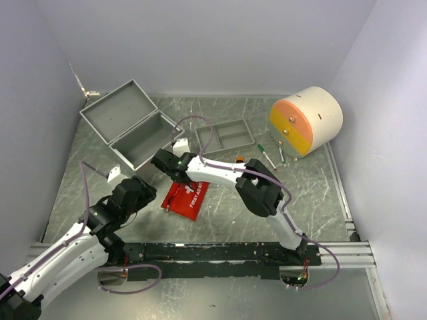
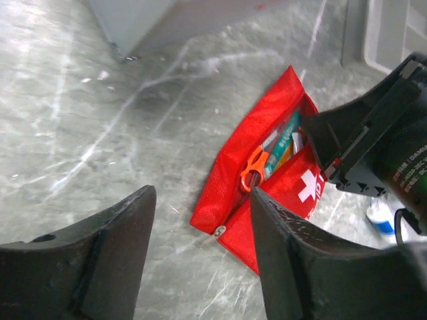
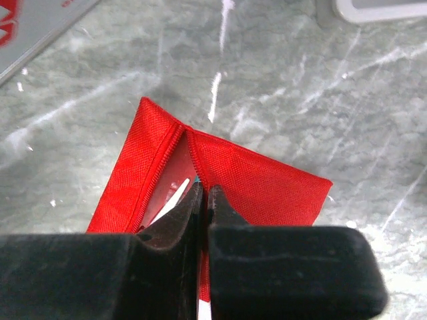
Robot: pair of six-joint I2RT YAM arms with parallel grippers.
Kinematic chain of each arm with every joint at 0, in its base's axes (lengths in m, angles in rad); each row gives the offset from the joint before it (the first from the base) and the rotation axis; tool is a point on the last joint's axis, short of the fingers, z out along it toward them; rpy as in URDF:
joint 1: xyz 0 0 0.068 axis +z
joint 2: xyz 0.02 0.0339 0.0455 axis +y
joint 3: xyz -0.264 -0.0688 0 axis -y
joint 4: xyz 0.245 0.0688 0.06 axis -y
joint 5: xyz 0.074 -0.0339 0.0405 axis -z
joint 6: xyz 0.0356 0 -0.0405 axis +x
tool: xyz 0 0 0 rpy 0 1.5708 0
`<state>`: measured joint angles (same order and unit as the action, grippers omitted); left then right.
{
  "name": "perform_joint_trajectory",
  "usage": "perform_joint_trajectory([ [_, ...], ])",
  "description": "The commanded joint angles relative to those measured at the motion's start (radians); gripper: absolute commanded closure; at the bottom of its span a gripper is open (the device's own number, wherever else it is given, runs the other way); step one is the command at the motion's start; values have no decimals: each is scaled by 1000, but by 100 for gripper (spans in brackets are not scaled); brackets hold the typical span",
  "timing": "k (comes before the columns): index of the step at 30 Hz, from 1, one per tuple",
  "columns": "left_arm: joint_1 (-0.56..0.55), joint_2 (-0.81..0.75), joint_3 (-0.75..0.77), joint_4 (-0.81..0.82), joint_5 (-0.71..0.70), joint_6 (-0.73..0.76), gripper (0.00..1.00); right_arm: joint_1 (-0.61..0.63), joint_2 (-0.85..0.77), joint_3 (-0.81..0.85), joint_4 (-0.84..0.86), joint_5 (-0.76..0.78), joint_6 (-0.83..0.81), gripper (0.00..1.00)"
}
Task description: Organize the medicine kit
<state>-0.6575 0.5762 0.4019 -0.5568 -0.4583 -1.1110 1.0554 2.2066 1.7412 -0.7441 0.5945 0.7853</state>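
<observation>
The medicine kit (image 1: 130,123), a grey metal case, stands with its lid open at the back left. A red first aid pouch (image 1: 185,199) lies unzipped on the marble tabletop in front of it. An orange scissors handle (image 2: 252,170) and packets show in its mouth. My right gripper (image 3: 203,192) is shut on the pouch's zipper edge (image 3: 200,167), pinching the fabric of the upper flap. My left gripper (image 2: 200,213) hovers open just left of the pouch (image 2: 267,193), low over the table, with nothing between its fingers.
A shallow grey divided tray (image 1: 227,137) sits behind the pouch. A white drum with an orange and yellow face (image 1: 305,121) lies at the back right, with several markers (image 1: 267,157) in front of it. A small white and blue bottle (image 2: 381,220) lies by the pouch. Walls close in on three sides.
</observation>
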Motion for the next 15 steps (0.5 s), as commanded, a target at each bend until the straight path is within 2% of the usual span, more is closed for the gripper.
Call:
perform_joint_trajectory([
  [1, -2, 8, -43, 202, 181, 97, 28, -9, -132, -114, 83, 44, 50, 100],
  [4, -2, 10, -76, 295, 263, 97, 23, -34, -253, -258, 220, 6, 62, 100],
  [9, -2, 22, -134, 398, 349, 58, 23, -101, -418, -489, 445, -107, 93, 100],
  [15, -1, 55, -168, 512, 367, 4, 23, -140, -520, -640, 564, -170, 106, 100],
])
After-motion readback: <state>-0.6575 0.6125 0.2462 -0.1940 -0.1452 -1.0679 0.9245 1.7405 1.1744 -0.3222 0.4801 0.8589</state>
